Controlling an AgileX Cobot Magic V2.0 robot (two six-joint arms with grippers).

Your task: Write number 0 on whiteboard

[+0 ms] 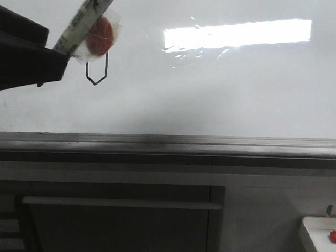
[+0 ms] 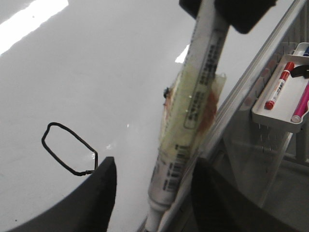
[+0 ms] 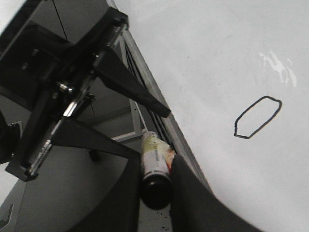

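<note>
My right pincer [image 3: 155, 169] pinches the marker pen [image 2: 193, 111], my left pincer [image 2: 153, 166] spread around it; the number 0 [image 1: 97, 71] on the whiteboard [image 1: 220, 94] looks closed, so I should lift straight off without smearing.

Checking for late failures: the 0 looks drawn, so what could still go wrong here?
1. The marker sits close beside the 0. Whether its tip is off the whiteboard is unclear, so a move could leave a stray line.
2. The right gripper holds the marker while the open left gripper flanks it; a bump could knock it loose.
</note>
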